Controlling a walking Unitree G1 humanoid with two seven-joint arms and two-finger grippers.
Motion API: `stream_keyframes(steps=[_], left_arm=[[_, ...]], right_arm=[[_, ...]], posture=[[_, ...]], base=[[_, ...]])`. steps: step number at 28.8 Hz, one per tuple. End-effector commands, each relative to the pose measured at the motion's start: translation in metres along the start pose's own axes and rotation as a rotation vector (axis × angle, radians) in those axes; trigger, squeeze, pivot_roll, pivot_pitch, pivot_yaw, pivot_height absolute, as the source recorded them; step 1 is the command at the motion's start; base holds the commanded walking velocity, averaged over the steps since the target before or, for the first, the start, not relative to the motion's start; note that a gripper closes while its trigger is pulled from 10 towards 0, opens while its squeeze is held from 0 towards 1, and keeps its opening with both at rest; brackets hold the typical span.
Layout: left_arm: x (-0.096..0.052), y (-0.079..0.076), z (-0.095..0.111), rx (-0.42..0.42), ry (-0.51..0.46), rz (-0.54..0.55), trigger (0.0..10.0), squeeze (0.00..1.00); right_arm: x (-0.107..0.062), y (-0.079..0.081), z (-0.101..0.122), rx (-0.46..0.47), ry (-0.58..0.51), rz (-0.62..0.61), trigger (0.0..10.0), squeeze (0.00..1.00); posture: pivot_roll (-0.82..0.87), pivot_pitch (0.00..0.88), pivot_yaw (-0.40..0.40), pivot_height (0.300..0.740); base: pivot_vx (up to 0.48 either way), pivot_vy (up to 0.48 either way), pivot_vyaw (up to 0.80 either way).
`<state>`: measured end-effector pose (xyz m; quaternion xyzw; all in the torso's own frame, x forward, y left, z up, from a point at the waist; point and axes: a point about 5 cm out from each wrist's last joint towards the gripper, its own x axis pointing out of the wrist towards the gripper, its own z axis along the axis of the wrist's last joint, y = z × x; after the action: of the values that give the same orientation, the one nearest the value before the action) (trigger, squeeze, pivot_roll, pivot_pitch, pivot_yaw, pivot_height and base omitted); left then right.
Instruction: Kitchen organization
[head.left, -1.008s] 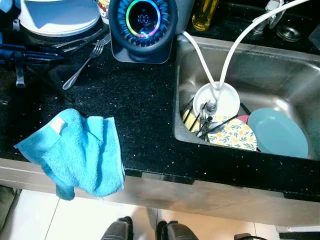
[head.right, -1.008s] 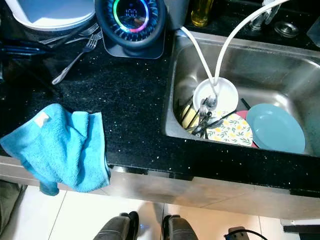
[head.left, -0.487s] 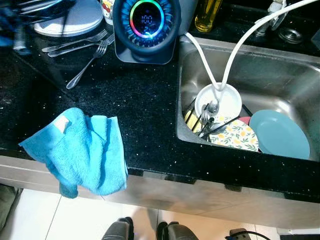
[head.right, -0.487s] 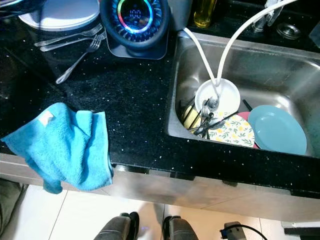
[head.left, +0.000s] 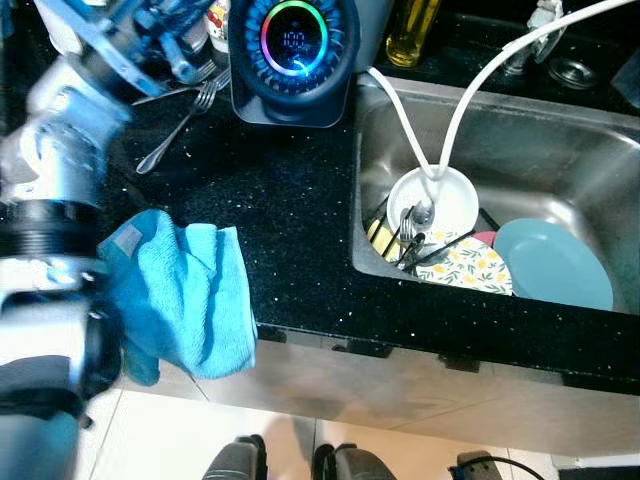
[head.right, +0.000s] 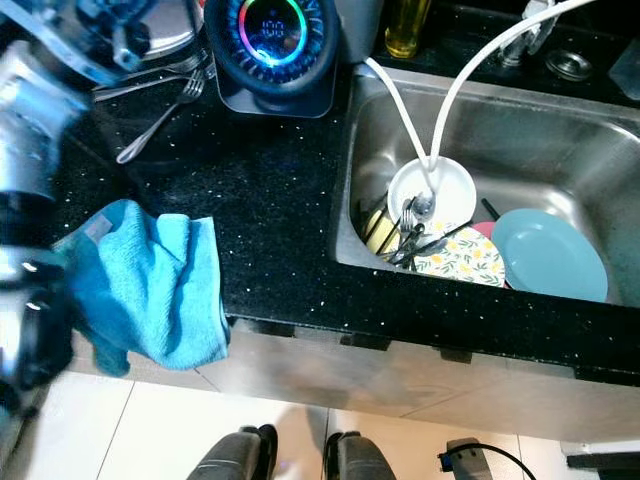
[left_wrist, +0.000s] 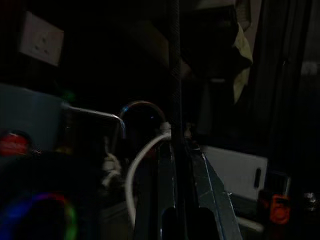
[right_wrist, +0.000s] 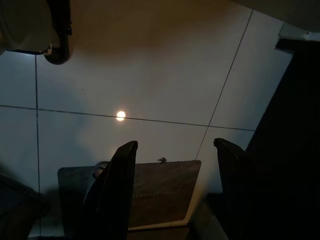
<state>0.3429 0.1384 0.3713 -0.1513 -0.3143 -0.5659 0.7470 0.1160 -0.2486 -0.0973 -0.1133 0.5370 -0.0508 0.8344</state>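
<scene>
My left arm (head.left: 60, 170) is raised over the counter's left side, its wrist up near the back-left corner. In the dark left wrist view my left gripper (left_wrist: 173, 137) is shut on a thin dark rod that I cannot identify. It faces the tap and a white hose. A fork (head.left: 170, 135) and other cutlery lie on the black counter beside a white plate. The steel sink (head.left: 560, 140) holds a white bowl (head.left: 450, 195), cutlery, a patterned plate (head.left: 470, 270) and a blue plate (head.left: 555, 265). My right gripper (right_wrist: 175, 144) hangs open over the tiled floor.
A blue towel (head.left: 180, 300) lies over the counter's front edge at the left. A dark appliance with a glowing ring display (head.left: 292, 40) stands at the back, and a yellow oil bottle (head.left: 410, 30) is beside it. Two white hoses (head.left: 400, 110) run into the sink.
My left arm has swung up from the counter's back left, and it now covers the left side of the view and part of the towel. The camera shifted slightly.
</scene>
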Motion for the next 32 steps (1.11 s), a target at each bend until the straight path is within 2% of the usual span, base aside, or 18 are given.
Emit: stream_keyframes(steps=[1, 5, 8, 12, 15, 16, 17, 18, 21, 22, 23, 25, 29, 30, 31, 32], left_arm=[[0.014, -0.008, -0.011, -0.019, 0.009, -0.023, 10.0, 0.00], [0.025, -0.009, -0.023, -0.047, 0.009, 0.004, 10.0, 0.00], [0.032, -0.007, -0.036, -0.040, 0.049, 0.028, 10.0, 0.00], [0.043, 0.004, -0.059, -0.012, 0.137, 0.152, 10.0, 0.00], [0.046, 0.009, -0.072, 0.037, 0.222, 0.220, 10.0, 0.00], [0.046, 0.009, -0.072, 0.037, 0.222, 0.220, 10.0, 0.00], [0.049, 0.008, -0.083, 0.086, 0.299, 0.250, 10.0, 0.00], [0.050, 0.007, -0.086, 0.097, 0.314, 0.251, 10.0, 0.00], [0.055, -0.001, -0.096, 0.121, 0.358, 0.199, 10.0, 0.00], [0.063, -0.016, -0.104, 0.109, 0.363, 0.094, 10.0, 0.00], [0.063, -0.016, -0.104, 0.109, 0.363, 0.094, 10.0, 0.00], [0.067, -0.027, -0.109, 0.093, 0.364, 0.004, 10.0, 0.00], [0.069, -0.035, -0.117, 0.085, 0.393, -0.051, 10.0, 0.00], [0.068, -0.037, -0.121, 0.078, 0.414, -0.066, 10.0, 0.08], [0.067, -0.038, -0.124, 0.073, 0.429, -0.075, 10.0, 0.37], [0.067, -0.038, -0.124, 0.073, 0.429, -0.075, 10.0, 0.37]], right_arm=[[-0.002, 0.000, -0.013, 0.013, 0.040, -0.005, 10.0, 0.00], [-0.002, 0.000, -0.013, 0.016, 0.041, -0.009, 10.0, 0.00], [-0.002, 0.000, -0.014, 0.024, 0.040, -0.013, 10.0, 0.00], [-0.002, 0.001, -0.015, 0.042, 0.044, -0.011, 10.0, 0.00], [-0.003, 0.001, -0.017, 0.047, 0.048, -0.010, 10.0, 0.00], [-0.003, 0.001, -0.017, 0.047, 0.048, -0.010, 10.0, 0.00], [-0.003, 0.002, -0.018, 0.054, 0.049, -0.015, 10.0, 0.00], [-0.003, 0.002, -0.018, 0.058, 0.049, -0.017, 10.0, 0.00], [-0.003, 0.002, -0.020, 0.056, 0.053, -0.019, 10.0, 0.00], [-0.004, 0.003, -0.021, 0.051, 0.055, -0.016, 10.0, 0.00], [-0.004, 0.003, -0.021, 0.051, 0.055, -0.016, 10.0, 0.00], [-0.004, 0.004, -0.022, 0.052, 0.055, -0.015, 10.0, 0.00], [-0.004, 0.005, -0.021, 0.054, 0.054, -0.015, 10.0, 0.00], [-0.004, 0.005, -0.021, 0.055, 0.054, -0.015, 10.0, 0.00], [-0.004, 0.005, -0.021, 0.055, 0.054, -0.016, 10.0, 0.00], [-0.004, 0.005, -0.021, 0.055, 0.054, -0.016, 10.0, 0.00]], posture=[[0.04, 0.207, -0.037, 0.740], [0.03, 0.207, -0.034, 0.740], [0.03, 0.209, -0.030, 0.740], [0.02, 0.207, -0.022, 0.740], [0.01, 0.205, -0.017, 0.740], [0.01, 0.205, -0.017, 0.740], [0.01, 0.205, -0.011, 0.740], [0.01, 0.205, -0.011, 0.740], [0.01, 0.205, -0.008, 0.740], [0.01, 0.206, -0.008, 0.740], [0.01, 0.206, -0.008, 0.740], [0.01, 0.207, -0.005, 0.740], [0.01, 0.209, -0.002, 0.740], [0.01, 0.210, -0.002, 0.740], [0.01, 0.210, -0.002, 0.740], [0.01, 0.210, -0.002, 0.740]], base=[[0.000, 0.000, 0.00], [0.000, 0.000, 0.00], [0.000, 0.000, 0.00], [0.000, 0.000, -0.37], [0.000, 0.000, -0.80], [0.000, 0.000, -0.80], [0.000, 0.000, -0.80], [0.000, 0.000, -0.80], [0.000, 0.000, -0.22], [0.000, 0.000, 0.00], [0.000, 0.000, 0.00], [0.000, 0.000, 0.00], [0.000, 0.000, 0.00], [0.000, 0.000, 0.00], [0.000, 0.000, 0.00], [0.000, 0.000, 0.00]])
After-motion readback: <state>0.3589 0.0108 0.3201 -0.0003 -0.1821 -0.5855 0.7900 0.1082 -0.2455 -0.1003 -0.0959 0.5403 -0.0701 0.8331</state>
